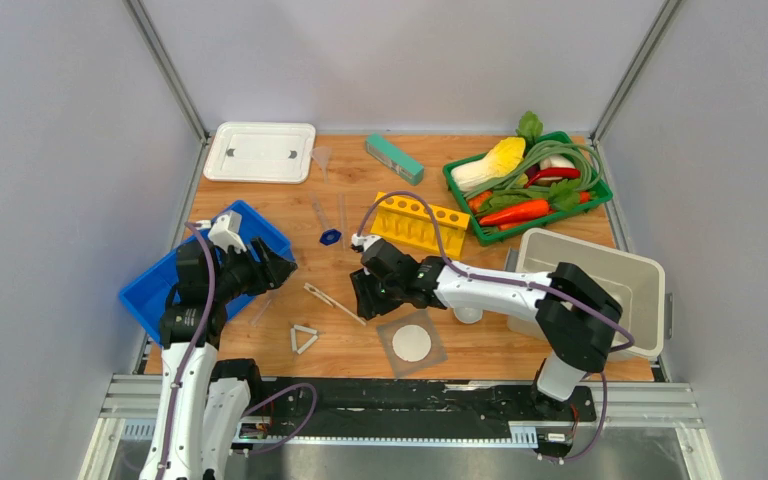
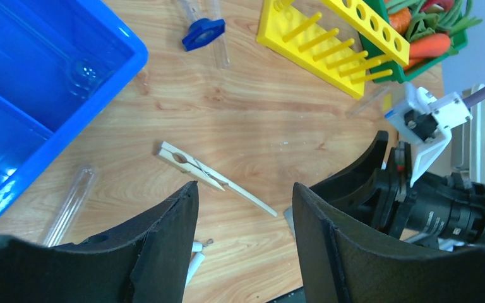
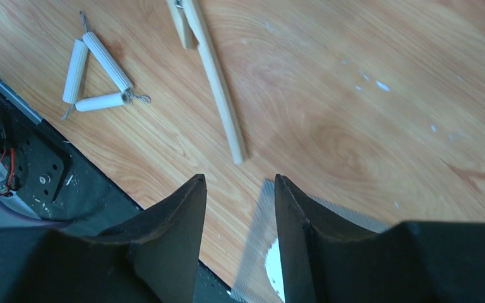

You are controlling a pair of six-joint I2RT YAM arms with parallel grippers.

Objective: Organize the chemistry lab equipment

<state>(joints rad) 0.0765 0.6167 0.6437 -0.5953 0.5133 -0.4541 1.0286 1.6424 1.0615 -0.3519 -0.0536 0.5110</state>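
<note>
Right wrist view: right tool (image 3: pixel 240 184) slightly parted, empty, above the counter (image 3: pixel 353 126) at the mesh's (image 3: pixel 257 246) far-left corner.
Left tool (image 2: pixel 245 189): open wider, empty, beside the blue bin (image 2: pixel 31 95).
Tongs (image 3: pixel 215 82): flat between both tools.
Triangle (image 3: pixel 98 76): near, left of mesh.
Tube (image 2: pixel 69 205): lying just beside the blue bin.
Cap (image 1: pixel 330 237), rack (image 1: pixel 418 222): far of the tools.
Funnel (image 1: pixel 321 157): far, beside the white tray (image 1: pixel 260 152).
</note>
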